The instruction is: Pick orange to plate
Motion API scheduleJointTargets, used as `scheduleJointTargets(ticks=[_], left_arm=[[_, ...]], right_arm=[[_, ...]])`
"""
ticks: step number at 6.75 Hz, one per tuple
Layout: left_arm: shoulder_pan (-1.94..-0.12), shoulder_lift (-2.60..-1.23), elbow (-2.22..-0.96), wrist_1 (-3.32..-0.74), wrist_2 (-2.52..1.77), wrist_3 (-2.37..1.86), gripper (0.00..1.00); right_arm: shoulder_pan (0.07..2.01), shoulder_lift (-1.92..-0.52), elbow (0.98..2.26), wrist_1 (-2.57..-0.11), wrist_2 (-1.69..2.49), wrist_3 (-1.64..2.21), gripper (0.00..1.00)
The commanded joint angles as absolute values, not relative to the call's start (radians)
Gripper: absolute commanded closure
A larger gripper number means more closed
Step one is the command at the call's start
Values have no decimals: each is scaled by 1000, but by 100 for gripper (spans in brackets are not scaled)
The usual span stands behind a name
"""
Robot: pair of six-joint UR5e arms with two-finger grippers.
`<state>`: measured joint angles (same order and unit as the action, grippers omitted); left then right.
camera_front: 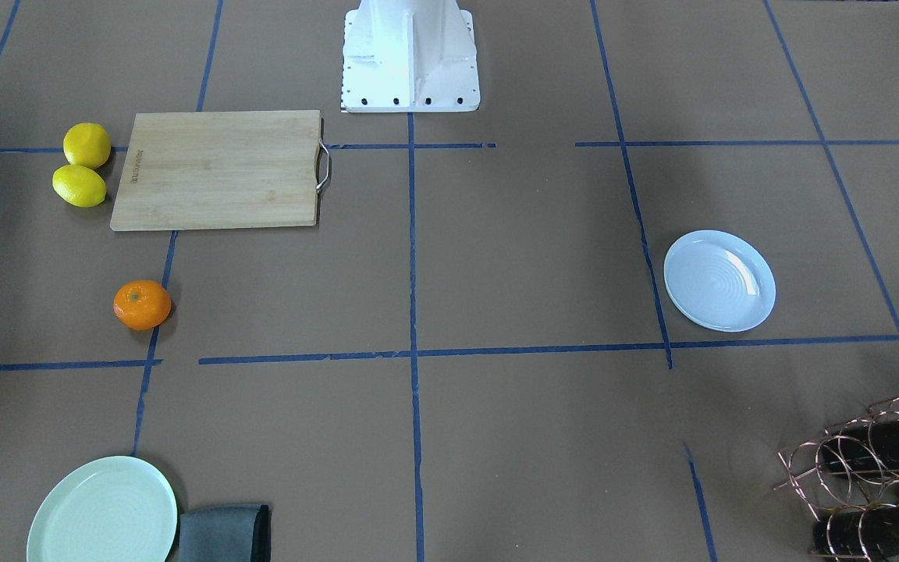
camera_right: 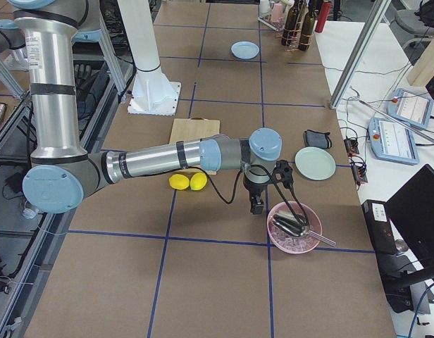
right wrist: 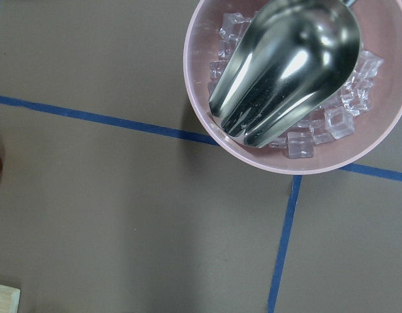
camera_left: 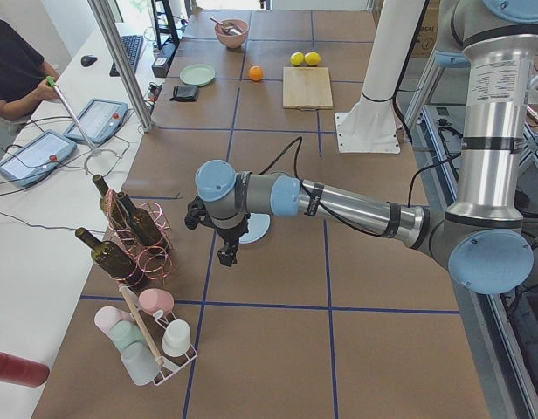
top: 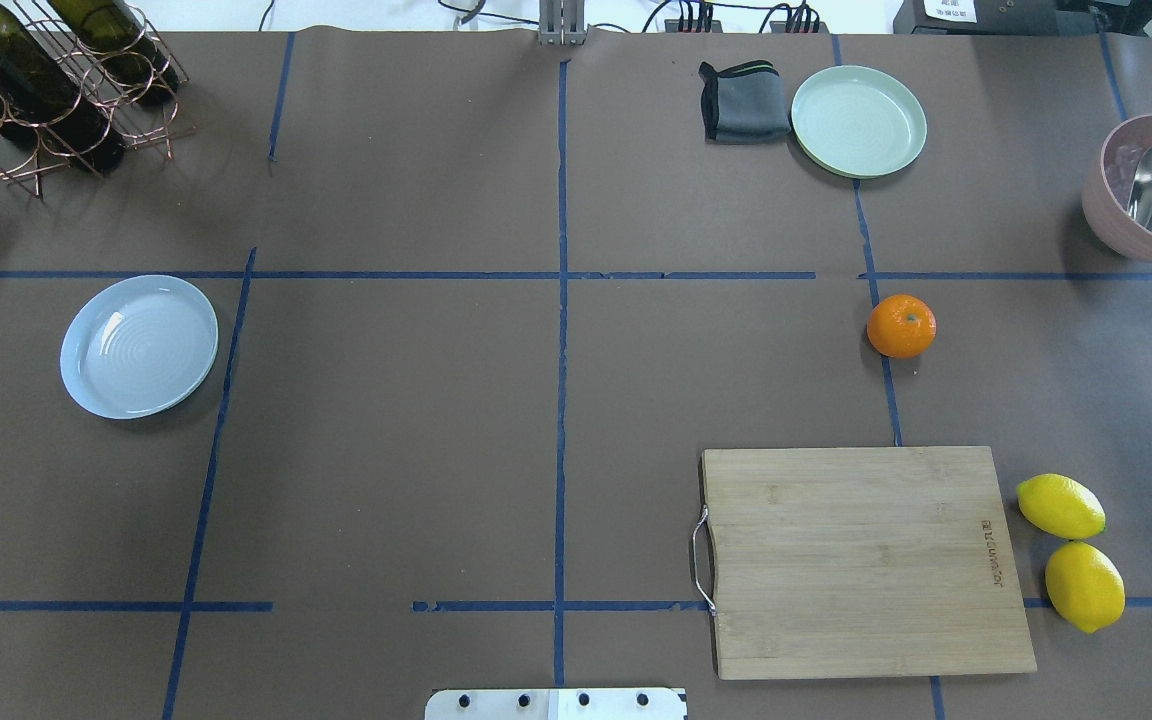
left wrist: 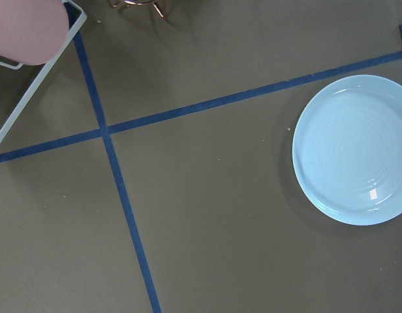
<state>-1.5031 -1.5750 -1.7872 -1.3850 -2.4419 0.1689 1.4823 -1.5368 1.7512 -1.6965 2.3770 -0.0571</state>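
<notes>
Orange (top: 901,326) alone; right arm (camera_right: 153,158) low, outstretched

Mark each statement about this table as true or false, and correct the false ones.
1. The orange lies on the bare table, apart from the bluish-white plate. True.
2. Both lemons lie on the cutting board. False: they lie on the table beside it.
3. The pink bowl holds ice cubes and a metal scoop. True.
4. The grey cloth lies beside the bluish-white plate. False: it lies beside the mint-green plate.
</notes>
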Motion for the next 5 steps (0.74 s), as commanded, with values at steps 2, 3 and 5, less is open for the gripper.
scheduleJointTargets(ticks=[2,3,5], left_arm=[[-1575,-1578,-1781,-1384,-2441,172,0],[-1575,-1578,-1775,-1382,-2421,158,0],[-1571,-1574,-1798,-1390,-2349,170,0]], right_arm=[[1477,-1545,1730,-1689,2378,-69,0],[1477,-1545,1730,-1689,2379,-68,0],[1477,-1545,1723,-1687,2381,-69,0]])
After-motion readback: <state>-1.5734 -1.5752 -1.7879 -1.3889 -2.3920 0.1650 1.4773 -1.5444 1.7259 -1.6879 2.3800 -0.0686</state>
